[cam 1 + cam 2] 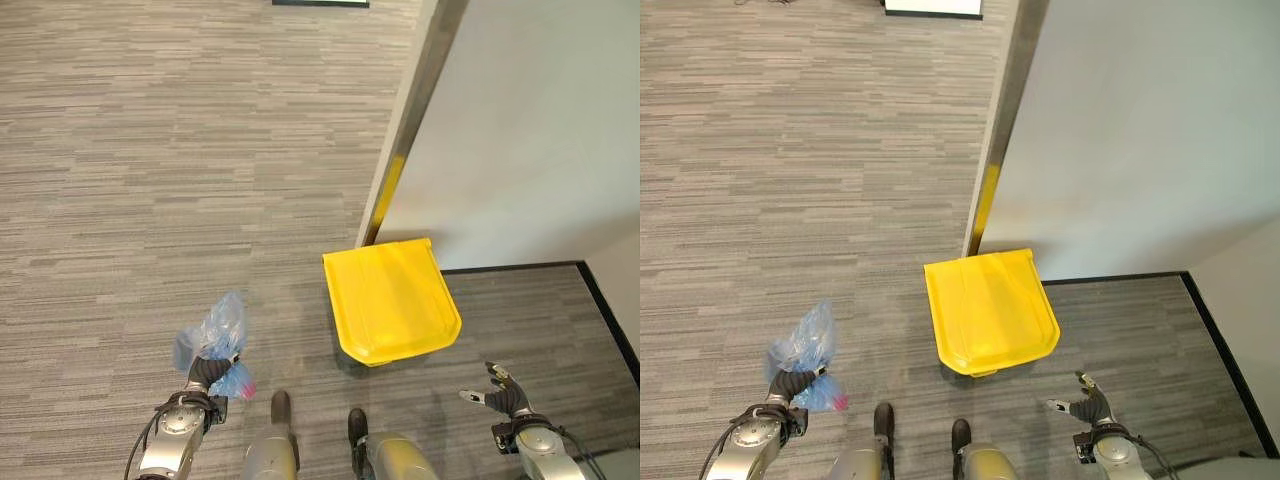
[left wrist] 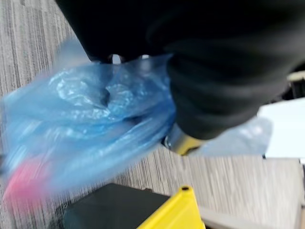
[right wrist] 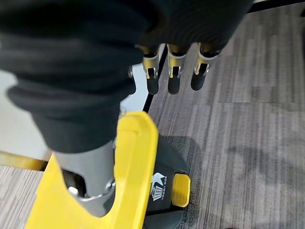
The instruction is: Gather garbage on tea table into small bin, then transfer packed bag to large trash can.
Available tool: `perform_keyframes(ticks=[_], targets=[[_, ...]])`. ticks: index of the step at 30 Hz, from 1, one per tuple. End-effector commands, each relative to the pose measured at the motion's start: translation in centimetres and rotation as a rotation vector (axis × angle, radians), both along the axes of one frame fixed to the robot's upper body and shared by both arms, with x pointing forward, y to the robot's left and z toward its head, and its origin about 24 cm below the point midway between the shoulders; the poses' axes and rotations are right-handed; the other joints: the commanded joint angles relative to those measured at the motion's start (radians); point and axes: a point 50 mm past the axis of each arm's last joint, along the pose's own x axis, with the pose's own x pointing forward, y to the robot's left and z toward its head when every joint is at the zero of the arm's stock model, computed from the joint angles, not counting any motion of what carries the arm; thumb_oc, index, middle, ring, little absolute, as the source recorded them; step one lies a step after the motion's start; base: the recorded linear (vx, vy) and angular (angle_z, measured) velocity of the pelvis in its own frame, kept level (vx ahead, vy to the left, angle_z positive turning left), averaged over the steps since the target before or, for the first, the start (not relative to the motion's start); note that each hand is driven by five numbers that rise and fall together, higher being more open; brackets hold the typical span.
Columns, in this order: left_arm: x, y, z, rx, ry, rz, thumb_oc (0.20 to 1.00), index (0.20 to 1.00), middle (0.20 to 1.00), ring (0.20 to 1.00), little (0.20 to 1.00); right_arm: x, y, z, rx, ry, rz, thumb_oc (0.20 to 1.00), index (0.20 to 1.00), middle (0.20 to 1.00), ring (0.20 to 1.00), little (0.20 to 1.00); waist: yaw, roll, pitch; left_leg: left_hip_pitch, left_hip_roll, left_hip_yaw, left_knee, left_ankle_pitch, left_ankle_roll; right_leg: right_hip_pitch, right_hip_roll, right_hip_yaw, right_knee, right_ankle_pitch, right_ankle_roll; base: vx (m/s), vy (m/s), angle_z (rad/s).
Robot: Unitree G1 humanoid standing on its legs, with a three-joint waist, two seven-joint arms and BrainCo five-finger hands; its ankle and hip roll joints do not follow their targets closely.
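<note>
The left hand (image 1: 205,372), low at 7 o'clock, is curled round the gathered neck of a crumpled blue translucent bag (image 1: 215,330), which puffs up toward 12 o'clock above the fist, something pink inside. The right hand (image 1: 505,392), at 5 o'clock, hangs with fingers relaxed, holding nothing. The closed yellow-lidded trash can (image 1: 390,300) stands between them on the carpet (image 1: 150,150) beside the wall (image 1: 540,120).

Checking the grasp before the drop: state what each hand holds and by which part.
The left hand grips the blue plastic bag at its gathered neck. The right hand is open and holds nothing.
</note>
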Motion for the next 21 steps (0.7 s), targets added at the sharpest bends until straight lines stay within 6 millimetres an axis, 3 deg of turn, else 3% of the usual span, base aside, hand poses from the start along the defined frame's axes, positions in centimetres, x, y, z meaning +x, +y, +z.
perform_keyframes(ticks=[1, 7, 9, 12, 17, 21], targets=[[2.1, -0.4, 2.3, 0.018, -0.127, -0.06, 0.2, 0.2, 0.2, 0.2, 0.2, 1.4, 0.1, 1.1, -0.01, -0.073, 0.026, 1.0, 1.0, 1.0, 1.0, 1.0, -0.004, -0.009, -0.048, -0.054, -0.038, -0.043, -0.028, -0.053, 0.02, 0.061, 0.0, 0.013, -0.176, 0.019, 0.136, -0.01, 0.032, 0.18], [2.1, 0.1, 2.4, 0.036, -0.127, -0.055, 0.2, 0.2, 0.2, 0.2, 0.2, 1.3, 0.6, 0.8, 0.005, -0.063, 0.028, 1.0, 1.0, 1.0, 1.0, 1.0, 0.004, -0.016, -0.061, -0.028, -0.052, -0.042, -0.058, -0.056, 0.04, 0.072, 0.0, 0.024, -0.18, 0.024, 0.146, 0.03, 0.078, -0.05], [1.8, 0.8, 2.7, 0.04, -0.143, -0.01, 0.2, 0.2, 0.2, 0.2, 0.2, 2.4, 1.6, 1.0, 0.013, -0.082, 0.064, 1.0, 1.0, 1.0, 1.0, 1.0, 0.038, -0.02, -0.039, -0.029, -0.047, 0.002, -0.045, -0.072, 0.049, 0.033, -0.008, -0.013, -0.128, 0.029, 0.164, -0.03, 0.086, -0.49], [1.3, 1.2, 2.5, 0.041, -0.131, 0.008, 0.2, 0.2, 0.2, 0.2, 0.2, 2.8, 2.1, 1.2, 0.012, -0.087, 0.087, 1.0, 1.0, 1.0, 1.0, 1.0, 0.056, -0.017, -0.032, -0.013, -0.031, 0.039, -0.047, -0.076, 0.05, -0.002, -0.044, -0.082, -0.071, 0.041, 0.188, 0.03, 0.003, -1.16], [1.0, 0.8, 2.0, 0.029, -0.11, -0.007, 0.2, 0.2, 0.2, 0.2, 0.2, 2.8, 1.7, 1.3, 0.0, -0.083, 0.087, 1.0, 1.0, 1.0, 1.0, 1.0, 0.052, -0.008, -0.046, 0.021, -0.038, 0.047, -0.065, -0.083, 0.056, 0.034, -0.064, -0.119, -0.103, 0.033, 0.175, 0.09, 0.016, -0.11], [1.2, 0.5, 2.1, 0.022, -0.116, -0.015, 0.2, 0.2, 0.2, 0.2, 0.2, 2.9, 1.4, 1.5, -0.015, -0.088, 0.089, 1.0, 1.0, 1.0, 1.0, 1.0, 0.056, -0.011, -0.042, 0.009, -0.056, 0.02, -0.036, -0.102, 0.069, 0.045, -0.064, -0.099, -0.11, 0.025, 0.173, 0.07, 0.063, -0.04]])
